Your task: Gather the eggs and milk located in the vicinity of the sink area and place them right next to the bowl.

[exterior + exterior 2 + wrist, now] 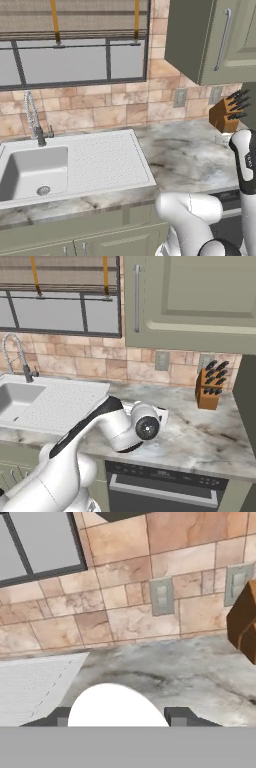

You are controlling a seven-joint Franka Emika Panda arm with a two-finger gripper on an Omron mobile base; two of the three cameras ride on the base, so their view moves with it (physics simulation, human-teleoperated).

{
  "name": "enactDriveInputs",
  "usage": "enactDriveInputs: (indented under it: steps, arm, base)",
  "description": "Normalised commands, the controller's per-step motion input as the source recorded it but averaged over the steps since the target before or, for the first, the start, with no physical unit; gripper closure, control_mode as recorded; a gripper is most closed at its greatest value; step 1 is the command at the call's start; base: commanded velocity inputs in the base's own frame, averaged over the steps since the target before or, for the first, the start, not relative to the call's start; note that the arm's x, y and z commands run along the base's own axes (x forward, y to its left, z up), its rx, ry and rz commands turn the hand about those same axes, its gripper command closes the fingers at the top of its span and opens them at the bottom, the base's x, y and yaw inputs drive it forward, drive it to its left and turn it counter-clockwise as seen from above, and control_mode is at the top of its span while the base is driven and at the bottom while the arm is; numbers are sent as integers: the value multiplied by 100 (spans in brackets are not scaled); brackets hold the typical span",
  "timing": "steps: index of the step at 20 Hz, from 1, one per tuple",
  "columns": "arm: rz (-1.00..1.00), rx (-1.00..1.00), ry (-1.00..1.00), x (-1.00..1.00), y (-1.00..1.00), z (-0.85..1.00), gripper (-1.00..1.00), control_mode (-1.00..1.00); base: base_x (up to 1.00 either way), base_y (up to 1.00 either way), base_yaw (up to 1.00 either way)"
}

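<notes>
In the hand view my gripper point(119, 717) points low across the marble counter toward the tiled wall. A white rounded shape fills the gap between its two dark tips, and I take it for an egg point(117, 703), with the gripper shut on it; no blue markings show. From the right base view my arm point(100, 428) reaches over the counter just right of the ribbed drainboard point(60, 401). The white sink point(35, 162) with its chrome faucet point(34, 120) lies at the left. The other eggs and the bowl are out of view.
A brown knife block point(209, 383) stands at the back right of the counter point(185, 155), against the tiled wall with two outlets point(161, 596). A grey-green wall cabinet point(215, 40) hangs above it. A dark appliance front point(160, 481) sits under the counter edge.
</notes>
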Motion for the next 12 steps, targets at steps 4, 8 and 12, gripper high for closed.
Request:
enactDriveInputs:
  steps: [4,8,12]
  arm:
    - [32,-2,0,0,27,2,100,-100]
    - [39,-9,-9,-15,28,11,100,-100]
    - [37,-13,-24,-26,21,20,100,-100]
  base:
    - [0,0,0]
    - [0,0,0]
    - [0,0,0]
